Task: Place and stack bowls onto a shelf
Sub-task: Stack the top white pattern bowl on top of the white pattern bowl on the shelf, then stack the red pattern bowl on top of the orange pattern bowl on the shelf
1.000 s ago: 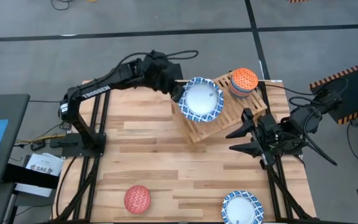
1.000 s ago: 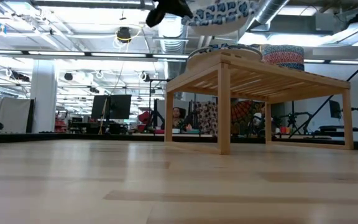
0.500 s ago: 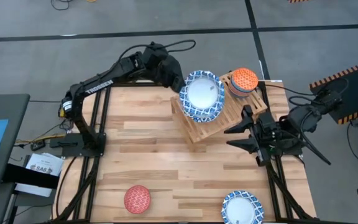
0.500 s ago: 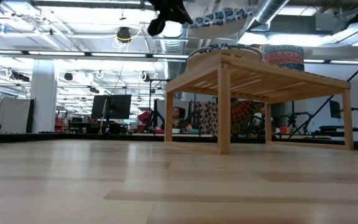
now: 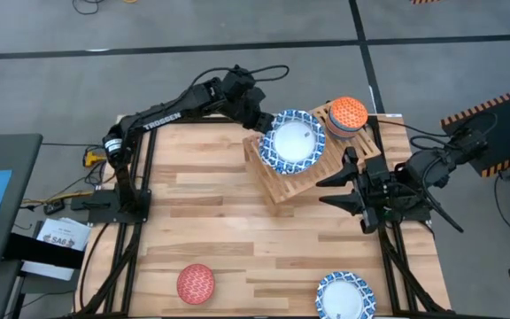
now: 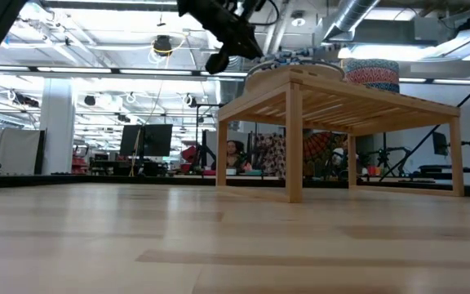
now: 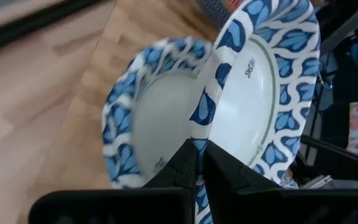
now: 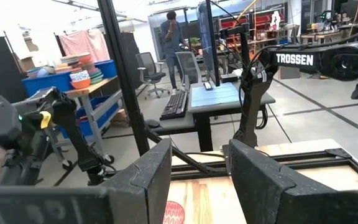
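The left gripper (image 5: 264,121) is clamped on the rim of a blue-and-white bowl (image 5: 292,143), holding it tilted over another blue-and-white bowl (image 7: 143,124) on the slatted wooden shelf (image 5: 283,184). The right gripper (image 5: 336,188) waits with fingers apart beside the shelf, above the desk (image 5: 202,213). Stacked small bowls (image 5: 346,116) sit at the shelf's far end.

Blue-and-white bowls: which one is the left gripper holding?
The upper bowl over the shelf, pinched at its rim by the left gripper. Another sits under it; a third sits alone at the table's near edge.

Blue-rimmed bowl (image 5: 292,142) tilted over shelf (image 5: 283,183)
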Available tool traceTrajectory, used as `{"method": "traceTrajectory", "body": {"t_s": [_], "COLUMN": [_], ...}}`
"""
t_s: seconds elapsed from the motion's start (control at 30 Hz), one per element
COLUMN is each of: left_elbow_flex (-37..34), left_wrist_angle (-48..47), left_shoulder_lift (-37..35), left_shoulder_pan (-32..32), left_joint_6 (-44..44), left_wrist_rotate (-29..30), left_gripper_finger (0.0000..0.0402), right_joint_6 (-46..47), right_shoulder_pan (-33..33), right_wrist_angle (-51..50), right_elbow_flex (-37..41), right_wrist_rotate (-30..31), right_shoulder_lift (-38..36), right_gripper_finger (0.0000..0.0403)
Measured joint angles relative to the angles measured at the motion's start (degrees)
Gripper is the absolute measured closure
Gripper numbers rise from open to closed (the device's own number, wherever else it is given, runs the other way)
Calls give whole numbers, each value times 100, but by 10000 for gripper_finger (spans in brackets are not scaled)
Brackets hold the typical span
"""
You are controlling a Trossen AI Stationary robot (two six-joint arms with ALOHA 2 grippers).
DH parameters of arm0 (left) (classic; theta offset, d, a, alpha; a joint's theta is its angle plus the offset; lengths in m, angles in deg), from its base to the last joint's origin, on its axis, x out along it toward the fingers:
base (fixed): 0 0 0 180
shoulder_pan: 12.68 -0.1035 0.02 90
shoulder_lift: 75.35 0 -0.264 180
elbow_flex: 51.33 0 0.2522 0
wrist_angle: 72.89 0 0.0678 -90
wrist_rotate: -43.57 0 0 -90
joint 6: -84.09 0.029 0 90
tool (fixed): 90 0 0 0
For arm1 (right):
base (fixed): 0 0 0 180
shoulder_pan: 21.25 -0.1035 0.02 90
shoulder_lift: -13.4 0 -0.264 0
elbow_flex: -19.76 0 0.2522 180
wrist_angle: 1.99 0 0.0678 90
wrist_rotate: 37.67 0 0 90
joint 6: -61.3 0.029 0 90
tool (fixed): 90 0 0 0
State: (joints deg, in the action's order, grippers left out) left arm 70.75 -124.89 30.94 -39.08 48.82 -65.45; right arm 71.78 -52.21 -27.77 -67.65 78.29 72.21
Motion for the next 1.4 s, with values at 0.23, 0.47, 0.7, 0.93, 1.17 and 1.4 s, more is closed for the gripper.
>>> {"method": "traceTrajectory", "body": {"t_s": [0.23,0.47,0.7,0.93,1.17,1.4], "left_elbow_flex": [7,7,7,2,-705,-2965], "left_wrist_angle": [-6,-109,-124,-145,525,2154], "left_shoulder_lift": [-19,-57,-415,-1354,-2857,-4867], "left_shoulder_pan": [-12,-66,-538,-638,124,1151], "left_joint_6": [196,568,718,2219,3010,2515], "left_wrist_rotate": [21,150,-62,102,302,415], "left_gripper_finger": [349,255,197,202,227,235], "right_joint_6": [15,13,-46,29,300,303], "right_shoulder_pan": [-11,-11,2,2,163,510], "right_wrist_angle": [-150,-249,-251,-188,-137,-109], "right_elbow_flex": [0,0,0,0,0,0], "right_wrist_rotate": [-13,-13,-13,115,138,138], "right_shoulder_lift": [2,2,2,2,2,5], "right_gripper_finger": [219,219,219,219,219,219]}}
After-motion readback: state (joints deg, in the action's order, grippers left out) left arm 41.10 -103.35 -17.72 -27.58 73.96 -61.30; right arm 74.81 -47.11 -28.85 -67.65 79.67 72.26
